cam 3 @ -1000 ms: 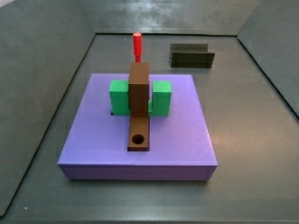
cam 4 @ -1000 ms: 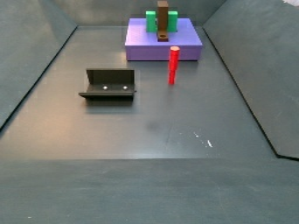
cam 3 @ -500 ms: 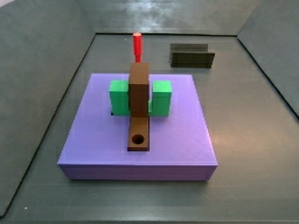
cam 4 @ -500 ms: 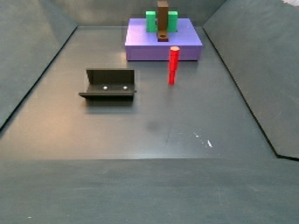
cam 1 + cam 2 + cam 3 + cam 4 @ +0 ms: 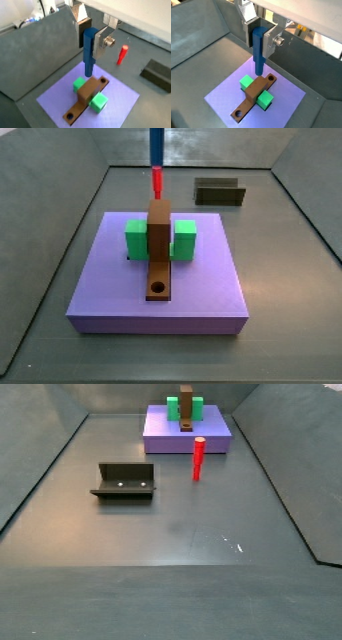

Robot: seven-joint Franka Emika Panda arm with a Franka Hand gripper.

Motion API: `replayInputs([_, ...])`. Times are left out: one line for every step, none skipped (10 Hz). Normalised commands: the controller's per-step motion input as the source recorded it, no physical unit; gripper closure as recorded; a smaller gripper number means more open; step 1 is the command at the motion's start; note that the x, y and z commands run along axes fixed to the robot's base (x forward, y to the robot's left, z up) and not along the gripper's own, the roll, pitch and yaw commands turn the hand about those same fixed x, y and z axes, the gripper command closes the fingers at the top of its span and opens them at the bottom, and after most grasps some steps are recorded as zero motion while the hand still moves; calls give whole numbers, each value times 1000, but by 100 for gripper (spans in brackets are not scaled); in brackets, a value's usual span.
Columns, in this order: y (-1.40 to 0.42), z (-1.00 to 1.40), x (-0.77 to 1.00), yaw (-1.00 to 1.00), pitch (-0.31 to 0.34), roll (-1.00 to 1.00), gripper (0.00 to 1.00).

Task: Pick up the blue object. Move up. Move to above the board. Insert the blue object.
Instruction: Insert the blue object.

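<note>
My gripper (image 5: 92,42) is shut on the blue object (image 5: 89,57), a plain blue peg that hangs upright from the fingers in both wrist views (image 5: 258,60). It hangs above the far end of the board (image 5: 85,95), a brown plank on the purple slab, not touching it. The board's round hole (image 5: 159,287) is at the near end in a side view. There the peg's lower end (image 5: 156,146) comes in from the top edge; the gripper itself is out of both side views. The board also shows in the wrist view (image 5: 252,95) and in the side view (image 5: 187,409).
A separate red peg (image 5: 198,459) stands upright on the floor beside the purple slab (image 5: 201,298). Two green blocks (image 5: 136,238) flank the board. The dark fixture (image 5: 124,481) stands on the floor, away from the slab. Grey walls ring the floor.
The blue peg's lower end has come into a side view from the top edge, above the board's far end. The red peg, board and fixture have not moved.
</note>
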Motion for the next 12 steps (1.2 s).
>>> replayInputs([-729, -729, 443, -57, 107, 211, 100])
replayInputs([-749, -714, 423, -54, 124, 207, 100])
replayInputs([-551, -660, 411, -271, 166, 41, 100])
replayInputs([-26, -600, 223, -400, 189, -41, 100])
replayInputs([0, -480, 71, -326, 126, -34, 100])
replayInputs([-43, -314, 0, -94, 44, -49, 100])
replayInputs([-71, -280, -60, -71, 23, -67, 100])
replayInputs([-174, -311, -309, -180, 36, -203, 100])
replayInputs([-266, -394, -346, -214, 23, -343, 100])
replayInputs([-134, -323, -217, -131, 0, -384, 100])
replayInputs([0, -289, -137, 0, -34, -276, 100])
replayInputs([-100, -203, -69, 0, -34, -53, 100])
